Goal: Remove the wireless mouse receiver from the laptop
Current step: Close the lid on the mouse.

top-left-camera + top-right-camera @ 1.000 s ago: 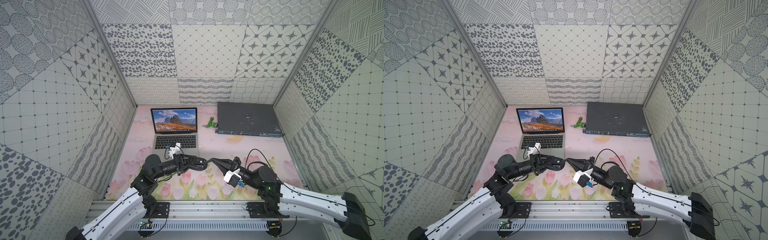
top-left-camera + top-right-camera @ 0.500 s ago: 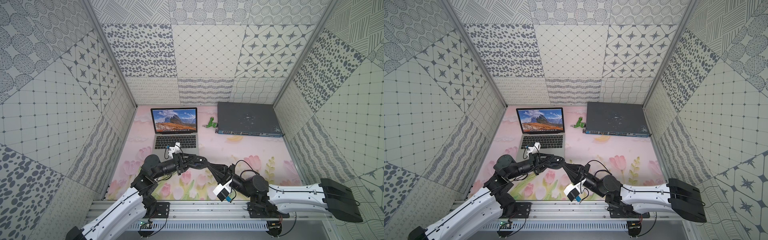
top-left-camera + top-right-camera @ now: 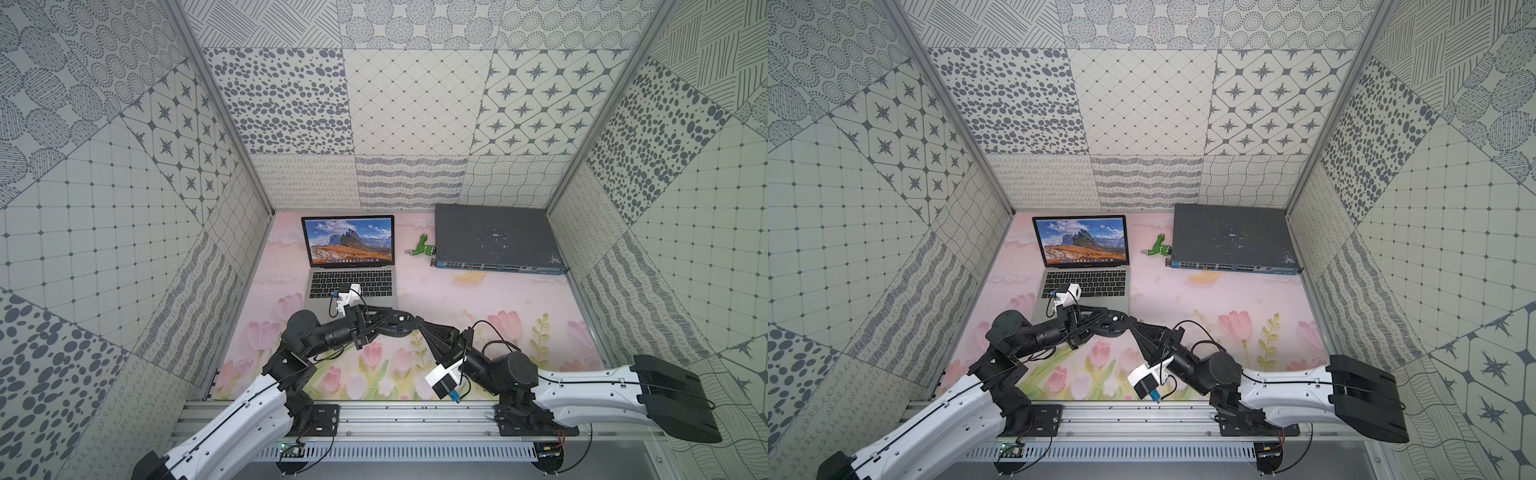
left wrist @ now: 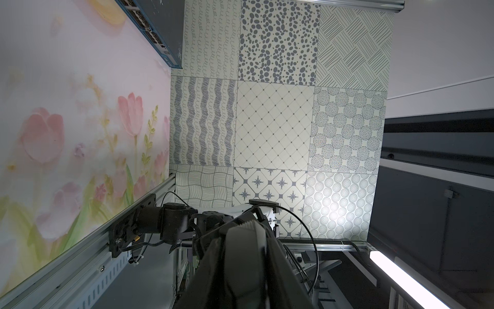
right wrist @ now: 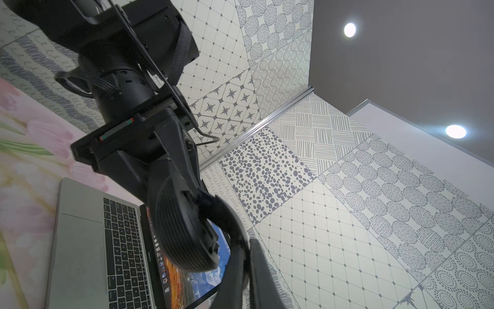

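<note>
Pink floral counter [image 3: 478, 299] is carrying the open laptop [image 3: 374, 282] at back left; the receiver is proving too small to locate. The left hand [image 3: 390, 324] is pinching the black mouse [image 3: 1113, 322]; the right hand [image 3: 1134, 325], pressed together, is touching its end. Best, by my judgement: left bracing rigidly, right working slowly in line.

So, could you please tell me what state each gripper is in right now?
Left gripper: closed on the black mouse.
Right gripper: closed; whether it pinches anything cannot be told.
</note>
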`<state>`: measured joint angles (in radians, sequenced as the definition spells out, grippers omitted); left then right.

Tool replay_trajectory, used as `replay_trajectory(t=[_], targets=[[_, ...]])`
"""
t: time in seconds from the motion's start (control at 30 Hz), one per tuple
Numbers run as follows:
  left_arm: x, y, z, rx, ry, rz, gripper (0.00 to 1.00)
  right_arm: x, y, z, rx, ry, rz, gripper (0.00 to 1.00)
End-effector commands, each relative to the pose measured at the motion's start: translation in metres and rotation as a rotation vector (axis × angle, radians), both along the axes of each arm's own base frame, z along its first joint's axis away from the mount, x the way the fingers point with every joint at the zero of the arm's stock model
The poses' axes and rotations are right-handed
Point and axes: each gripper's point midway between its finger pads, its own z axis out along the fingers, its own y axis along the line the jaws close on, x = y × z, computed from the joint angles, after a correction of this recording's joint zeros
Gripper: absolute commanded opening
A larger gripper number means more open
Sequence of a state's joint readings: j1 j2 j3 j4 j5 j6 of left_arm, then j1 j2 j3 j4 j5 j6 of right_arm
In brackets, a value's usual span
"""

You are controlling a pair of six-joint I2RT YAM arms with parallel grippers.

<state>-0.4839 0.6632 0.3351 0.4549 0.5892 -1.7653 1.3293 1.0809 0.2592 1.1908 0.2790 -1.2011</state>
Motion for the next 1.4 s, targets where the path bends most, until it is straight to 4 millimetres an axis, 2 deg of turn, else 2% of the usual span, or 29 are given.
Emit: replay_trajectory(t=[0.0,0.4,0.57,0.9,1.37], targets=[[0.0,0.004,0.022,-0.051,-0.09,0.006,0.14,0.003,0.003,0.004,0.008,-0.023,-0.028,0.0],[0.002,0.004,0.02,-0.059,-0.089,0.009,0.14,-0.001,0.005,-0.007,-0.024,-0.042,-0.006,0.0],[0.002,0.004,0.021,-0.064,-0.092,0.006,0.14,0.0,0.008,-0.018,-0.069,-0.038,-0.014,0.0],[-0.004,0.002,0.023,-0.075,-0.1,-0.029,0.14,-0.002,0.006,-0.007,-0.051,-0.115,-0.029,0.0],[-0.009,0.001,0.026,-0.091,-0.113,-0.058,0.14,-0.005,0.006,-0.015,-0.078,-0.136,-0.019,0.0]])
